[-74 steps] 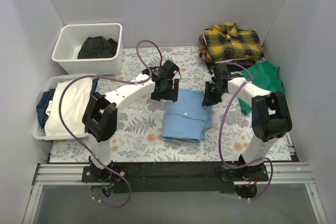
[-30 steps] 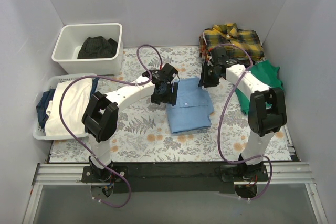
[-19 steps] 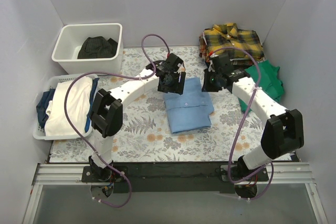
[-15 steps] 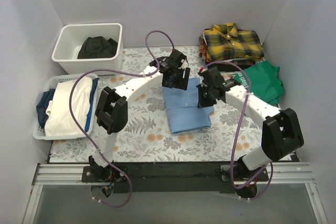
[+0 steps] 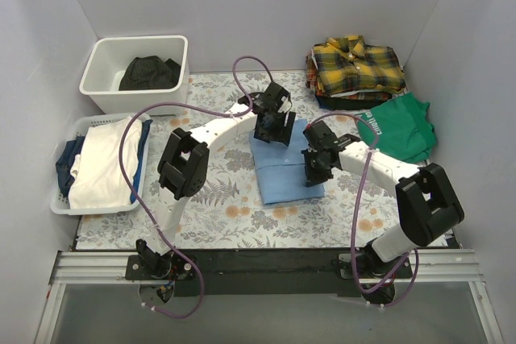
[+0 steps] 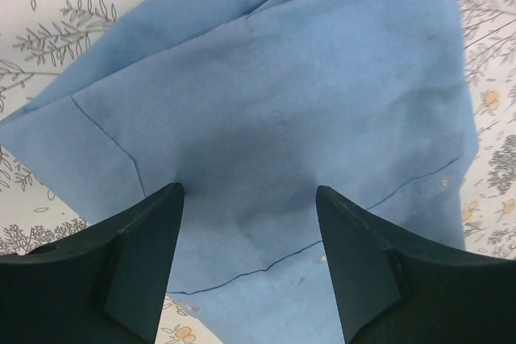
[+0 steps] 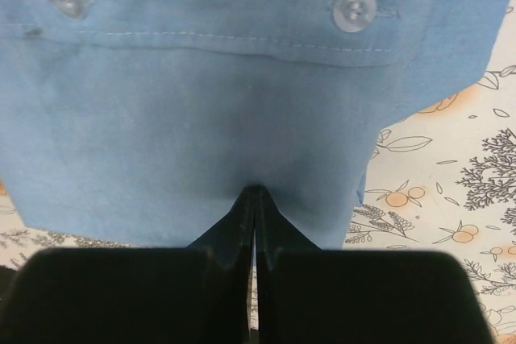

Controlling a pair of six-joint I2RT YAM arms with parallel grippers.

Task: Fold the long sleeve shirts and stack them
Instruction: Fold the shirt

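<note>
Right gripper (image 5: 313, 173) is holding its fingers (image 7: 230, 235) pressed together, the tips pointing down onto the light blue shirt (image 5: 284, 173) near its right edge. In the wrist view they are stopping just short of the buttoned strip (image 7: 242, 6). Whether any cloth is caught between them I cannot tell. Left gripper (image 5: 272, 133) is hovering with its fingers (image 6: 137, 263) spread wide over the far end of the same shirt, blue cloth filling the gap between them. The light blue shirt is lying folded into a rectangle in the middle of the floral counter (image 5: 210, 199), reaching from one gripper to the other. The yellow-and-black plaid shirt (image 5: 355, 66) is sitting folded at the far right corner, well apart from both grippers, with a green T-shirt (image 5: 399, 128) lying just in front of it.
</note>
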